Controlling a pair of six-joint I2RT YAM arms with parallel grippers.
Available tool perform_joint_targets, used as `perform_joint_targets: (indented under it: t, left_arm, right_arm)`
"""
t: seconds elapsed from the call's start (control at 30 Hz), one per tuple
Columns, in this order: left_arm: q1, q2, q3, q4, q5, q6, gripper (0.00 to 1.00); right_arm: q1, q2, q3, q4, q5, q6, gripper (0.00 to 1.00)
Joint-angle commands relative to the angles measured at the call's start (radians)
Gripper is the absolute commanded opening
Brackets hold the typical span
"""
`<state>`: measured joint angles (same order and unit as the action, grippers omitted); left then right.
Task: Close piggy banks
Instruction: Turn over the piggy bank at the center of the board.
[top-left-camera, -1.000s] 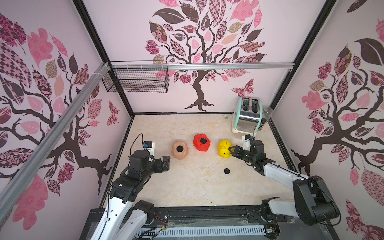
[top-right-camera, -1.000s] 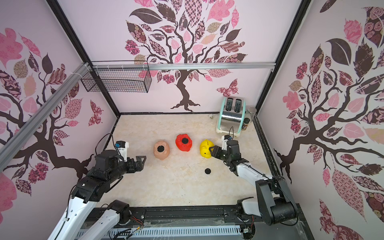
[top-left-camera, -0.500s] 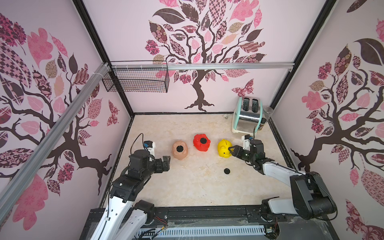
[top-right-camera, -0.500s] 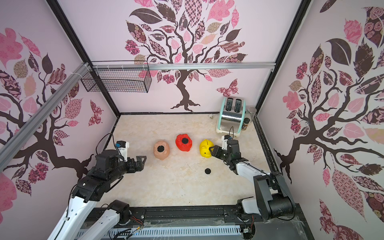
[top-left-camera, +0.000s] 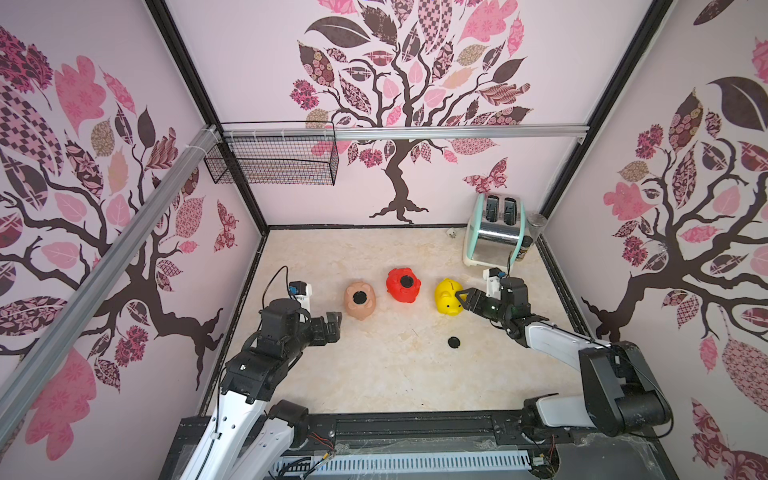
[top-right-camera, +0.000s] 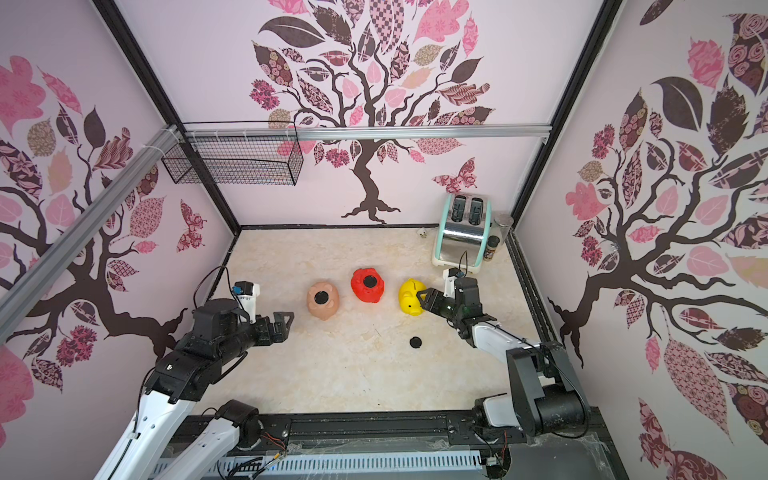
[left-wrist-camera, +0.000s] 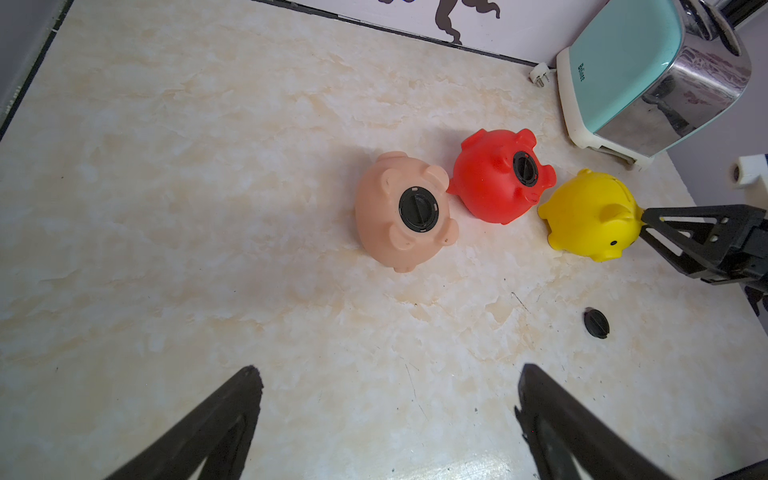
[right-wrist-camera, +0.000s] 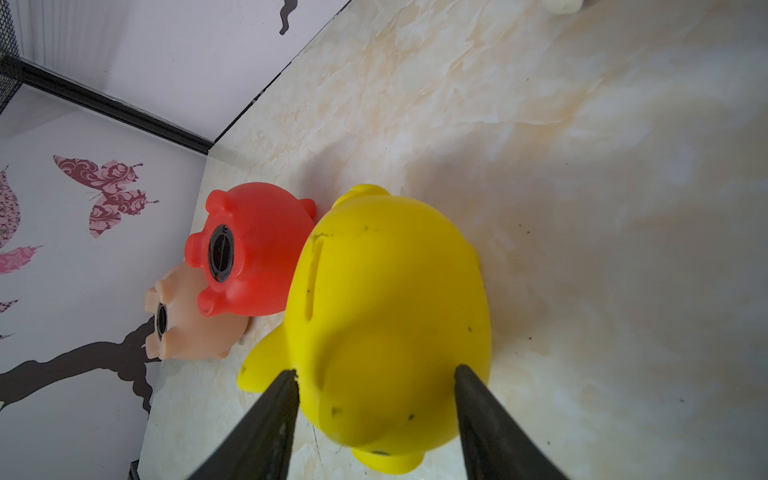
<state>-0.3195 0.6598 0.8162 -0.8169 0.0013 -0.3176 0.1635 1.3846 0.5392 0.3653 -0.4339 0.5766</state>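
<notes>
Loose black plug (top-left-camera: 454, 342) lies toward the tabletop's (top-left-camera: 374, 382) front edge. Left gripper (top-left-camera: 333, 323) hangs wide, empty. Mid-tabletop, peach pig (top-left-camera: 360, 300) and red pig (top-left-camera: 403, 285) lie belly-up, plugged; right gripper (right-wrist-camera: 374, 371) straddles the upright yellow pig's (right-wrist-camera: 386, 291) head — grip unclear — likely to overturn it.

row across mid surface (top-left-camera: 374, 374): left piggy bank (top-left-camera: 360, 300), middle piggy bank (top-left-camera: 403, 285) slightly behind, right piggy bank (top-left-camera: 448, 296). toaster (top-left-camera: 494, 232) in far right corner. plug disc (top-left-camera: 454, 343) before right piggy bank, toward front edge. right claw (top-left-camera: 461, 300) straddles its head; left claw (top-left-camera: 334, 322) near left edge.
</notes>
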Motion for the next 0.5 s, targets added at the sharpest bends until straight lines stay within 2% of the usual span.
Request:
perform_joint_targets:
  t: [0.0,0.47]
  left_arm:
    - [-0.003,-0.004,0.003,0.005,-0.001,-0.001,0.98]
    - [-0.003,-0.002,0.003,0.005,-0.001,-0.002,0.98]
  right_arm:
    - [-0.007,0.010,0.032,0.008,-0.020,0.002,0.62]
    - [-0.009,0.032,0.024,-0.015,0.000,0.002,0.55]
